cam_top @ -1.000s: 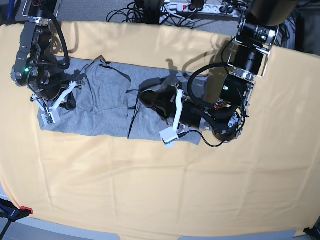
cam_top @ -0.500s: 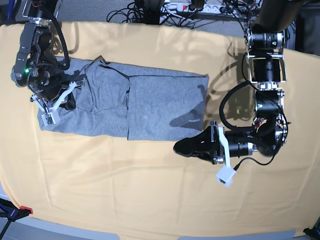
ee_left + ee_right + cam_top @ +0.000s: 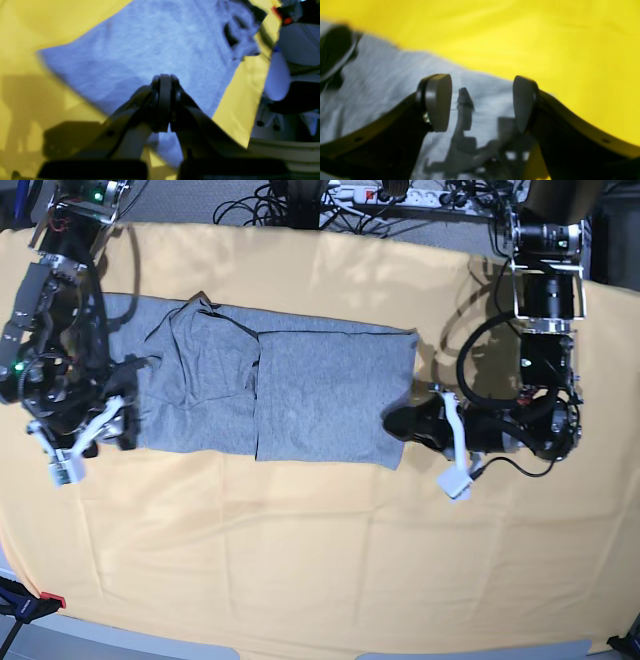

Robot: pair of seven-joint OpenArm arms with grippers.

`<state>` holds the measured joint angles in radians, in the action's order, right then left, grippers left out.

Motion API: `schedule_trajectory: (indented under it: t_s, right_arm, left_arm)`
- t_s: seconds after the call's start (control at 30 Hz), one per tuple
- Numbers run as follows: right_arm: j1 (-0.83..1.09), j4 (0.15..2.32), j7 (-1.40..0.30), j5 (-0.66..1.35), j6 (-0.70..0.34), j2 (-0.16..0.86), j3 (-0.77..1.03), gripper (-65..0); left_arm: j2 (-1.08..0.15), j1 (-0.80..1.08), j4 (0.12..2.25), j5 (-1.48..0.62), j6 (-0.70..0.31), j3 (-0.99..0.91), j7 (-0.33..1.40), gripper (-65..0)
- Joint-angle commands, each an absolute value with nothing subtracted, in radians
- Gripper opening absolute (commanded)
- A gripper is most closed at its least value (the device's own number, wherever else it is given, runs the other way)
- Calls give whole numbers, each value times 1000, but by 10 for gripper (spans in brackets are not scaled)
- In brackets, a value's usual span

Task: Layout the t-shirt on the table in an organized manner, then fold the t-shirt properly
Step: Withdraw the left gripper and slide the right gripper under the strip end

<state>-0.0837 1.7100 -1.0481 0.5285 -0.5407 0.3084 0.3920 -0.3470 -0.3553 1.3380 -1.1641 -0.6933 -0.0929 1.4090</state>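
We saw the t-shirt (image 3: 270,395) folded into a grey band on the table (image 3: 320,560), creased toward nine o'clock. The left gripper (image 3: 165,82) was pinched together, empty; the right gripper (image 3: 481,102) gaped apart over the fabric.

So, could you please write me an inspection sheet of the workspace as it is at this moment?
Surface: table, yellow-orange cloth, slightly wrinkled.
Job's things: t-shirt, grey, lying in a long folded strip.
Clutter: nothing seen on the cloth.
Grippers: left gripper shut, empty, at the shirt's end; right gripper open, empty, over the other end.
Cables: black cables and power strip behind the table.
Surroundings: clamp at the table corner.
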Motion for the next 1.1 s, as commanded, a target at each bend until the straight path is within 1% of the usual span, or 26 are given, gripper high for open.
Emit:
schedule_trajectory:
  t_s: [0.0,0.13,0.27,0.43,0.5,0.57,0.7,0.83,0.9,1.0,1.07]
  right_arm:
    - [-99,1728,-1048,546,-532,334,425,-242]
    - [-70,1727,-1091,542,-480,346,585,-242]
    - [20,1725,-1094,551,-440,346,726,-242]
    - [121,1715,-1077,554,-397,336,757,-242]
    - [139,1679,-1052,555,-384,325,756,-242]
    - [140,1615,-1042,602,-387,317,757,-241]
    - [124,1456,-1061,766,-459,316,756,-197]
    - [91,1338,-1207,968,-594,315,755,-198]
    - [88,1311,-1281,1050,-644,315,741,-198]
    - [88,1312,-1365,1103,-689,313,683,-198]
    - [89,1312,-1374,1106,-698,313,633,-198]
  left_arm:
    - [-378,-382,1353,-1189,-698,-110,1396,-650]
    - [-447,-382,1353,-1185,-698,-166,1358,-650]
    - [-472,-382,1353,-1185,-698,-243,1357,-650]
    - [-474,-379,1353,-1186,-698,-317,1357,-650]
    - [-483,-377,1353,-1186,-698,-320,1357,-650]
    - [-487,-377,1353,-1187,-698,-320,1357,-650]
    - [-488,-377,1353,-1186,-698,-320,1361,-650]
    - [-488,-376,1353,-1186,-684,-320,1361,-650]
    - [-488,-377,1353,-1186,-680,-320,1361,-650]
    - [-487,-377,1353,-1190,-681,-320,1357,-650]
    - [-487,-377,1353,-1193,-681,-320,1357,-650]
